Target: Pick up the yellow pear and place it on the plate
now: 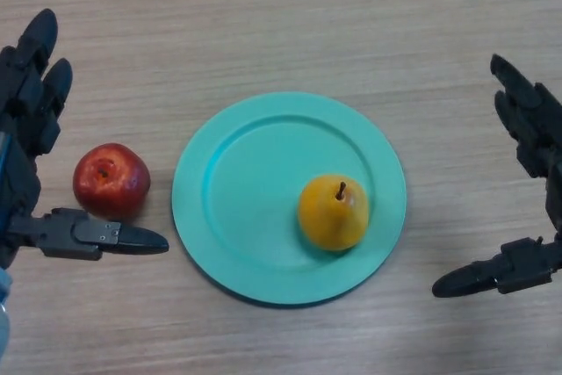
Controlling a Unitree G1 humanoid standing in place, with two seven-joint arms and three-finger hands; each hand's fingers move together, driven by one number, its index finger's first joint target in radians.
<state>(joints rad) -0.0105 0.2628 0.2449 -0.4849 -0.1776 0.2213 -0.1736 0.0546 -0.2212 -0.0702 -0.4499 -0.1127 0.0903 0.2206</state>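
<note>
A yellow pear (333, 212) with a dark stem stands upright on the right half of a turquoise plate (237, 173) in the middle of the table. My right hand (531, 133) is open and empty, to the right of the plate, apart from it. My left hand (31, 103) is open and empty at the left edge, with its thumb just below a red apple.
A red apple (111, 180) lies on the wooden table (290, 15) just left of the plate, between my left hand's fingers and thumb, without being held.
</note>
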